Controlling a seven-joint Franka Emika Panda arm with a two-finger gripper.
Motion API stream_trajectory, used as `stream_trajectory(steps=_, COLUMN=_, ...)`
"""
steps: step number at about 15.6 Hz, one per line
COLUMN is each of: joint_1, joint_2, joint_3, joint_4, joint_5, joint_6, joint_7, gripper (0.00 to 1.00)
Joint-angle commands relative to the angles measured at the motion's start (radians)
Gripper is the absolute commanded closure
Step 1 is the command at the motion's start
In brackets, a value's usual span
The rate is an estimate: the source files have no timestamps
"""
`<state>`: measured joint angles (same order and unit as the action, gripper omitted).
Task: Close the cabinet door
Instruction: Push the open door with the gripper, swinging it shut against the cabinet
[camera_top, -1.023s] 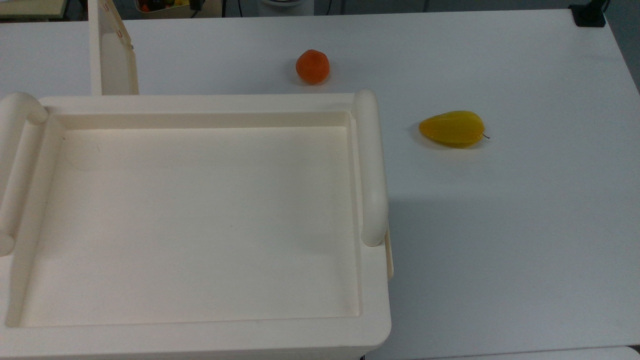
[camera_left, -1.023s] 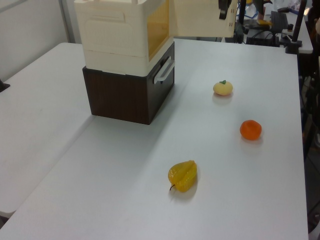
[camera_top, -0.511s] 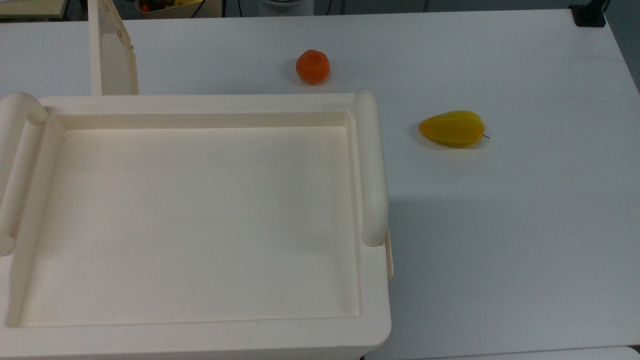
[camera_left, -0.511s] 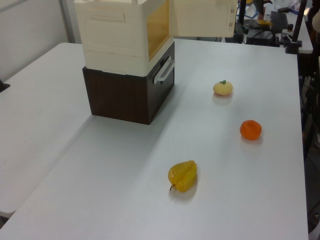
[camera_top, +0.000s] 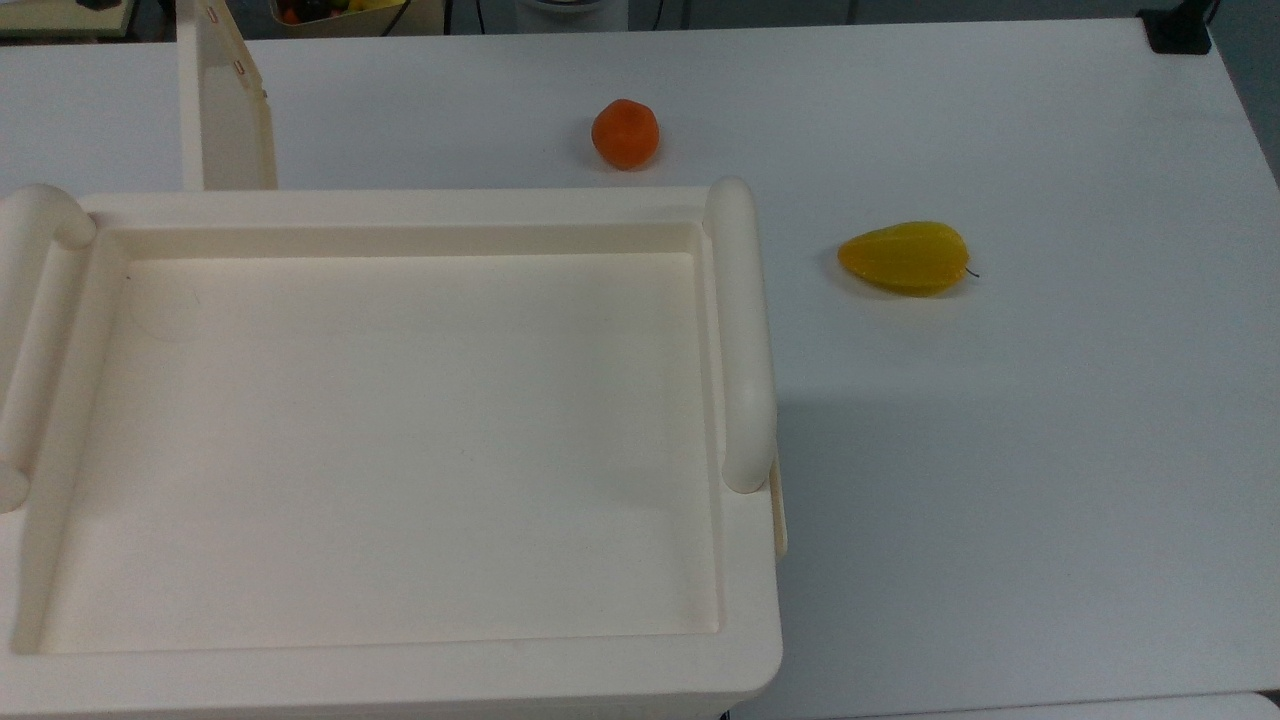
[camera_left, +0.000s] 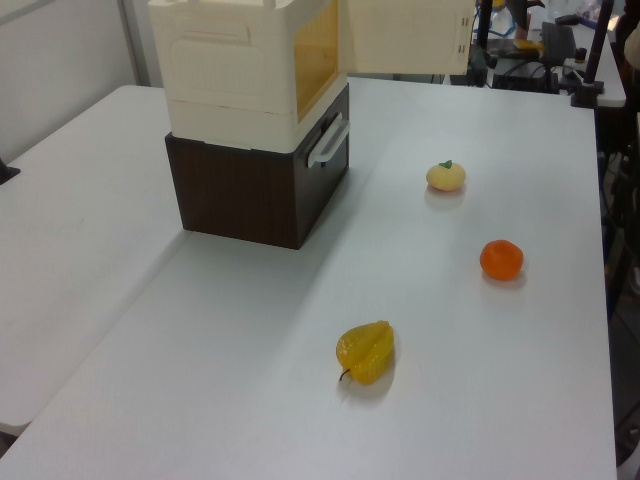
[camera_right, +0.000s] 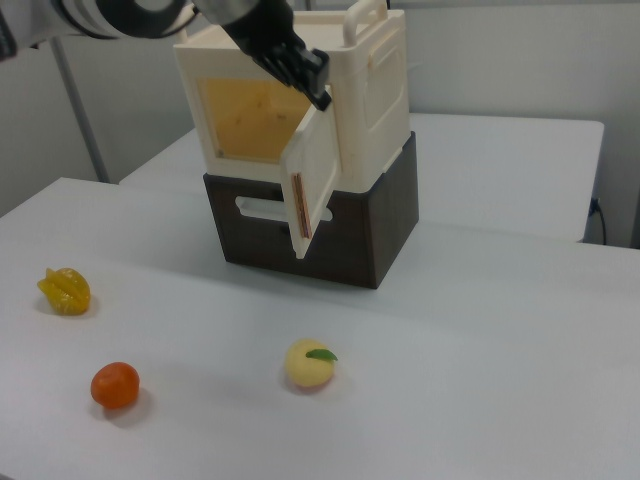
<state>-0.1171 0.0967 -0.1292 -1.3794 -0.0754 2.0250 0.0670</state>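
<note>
Gripper (camera_right: 318, 92) sat at the upper hinge-side corner of the cabinet door (camera_right: 318, 180) in the right view, dark and bunched there; you could not have told from these frames how it was set. Your arm reached in from the right view's upper left, angled down across the cabinet (camera_right: 370, 90). Door stood swung out from the amber opening, long axis upright, hinged on the right view's right. Judged: the closing push ran from gripper toward the opening, the right view's left.
</note>
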Motion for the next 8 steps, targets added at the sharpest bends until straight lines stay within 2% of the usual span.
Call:
stream_trajectory(steps=1, joint_1=-0.007, joint_2=-0.003, joint_3=-0.003, joint_4=-0.050, joint_5=0.013, joint_6=0.005, joint_7=-0.041, gripper=1.00)
stream_trajectory(steps=5, joint_1=0.002, joint_2=-0.003, joint_3=0.000, joint_4=-0.052, joint_5=0.034, joint_6=-0.101, joint_7=-0.076, gripper=1.00)
stream_trajectory(steps=8, joint_1=0.007, joint_2=-0.002, joint_3=0.008, joint_4=-0.052, joint_5=0.055, joint_6=-0.121, joint_7=-0.075, gripper=1.00)
